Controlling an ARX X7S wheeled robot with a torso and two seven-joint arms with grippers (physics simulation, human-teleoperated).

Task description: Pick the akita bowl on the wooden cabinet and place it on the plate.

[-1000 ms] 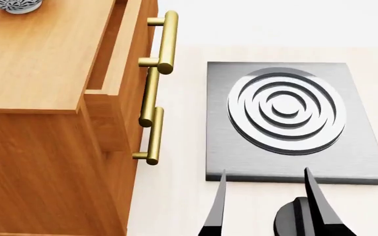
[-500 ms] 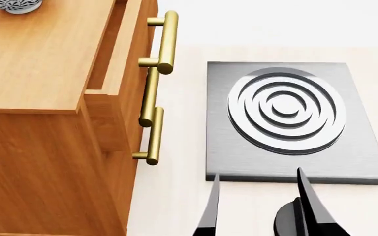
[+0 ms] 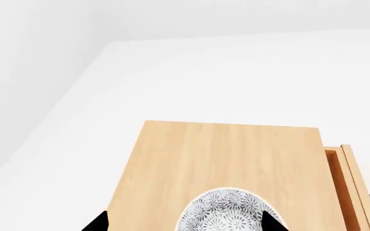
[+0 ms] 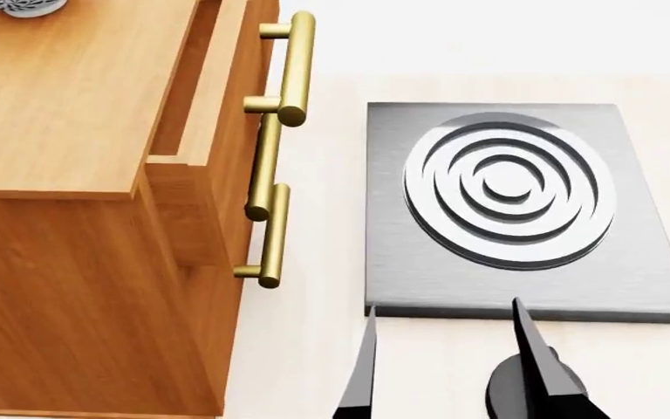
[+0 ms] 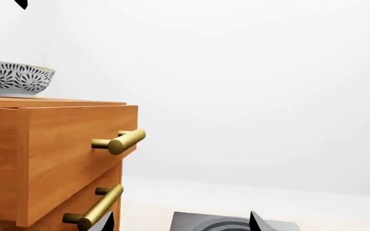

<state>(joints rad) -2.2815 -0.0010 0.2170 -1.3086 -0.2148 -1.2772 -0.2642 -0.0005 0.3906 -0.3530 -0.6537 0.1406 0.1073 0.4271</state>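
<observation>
The akita bowl [image 5: 16,78] sits on top of the wooden cabinet [image 4: 67,175], near a back corner. It is upright and nothing touches it. The top drawer sticks out a little, and its brass handles [image 4: 289,70] poke out to the side. The left pincer [image 3: 183,222] hangs right above the bowl with its two black tips spread wide, one on each side. The right pincer [image 4: 446,362] is low down, spread open and holding nothing, just in front of the grey stove slab [image 4: 638,271] on the pale surface [image 4: 311,340].
</observation>
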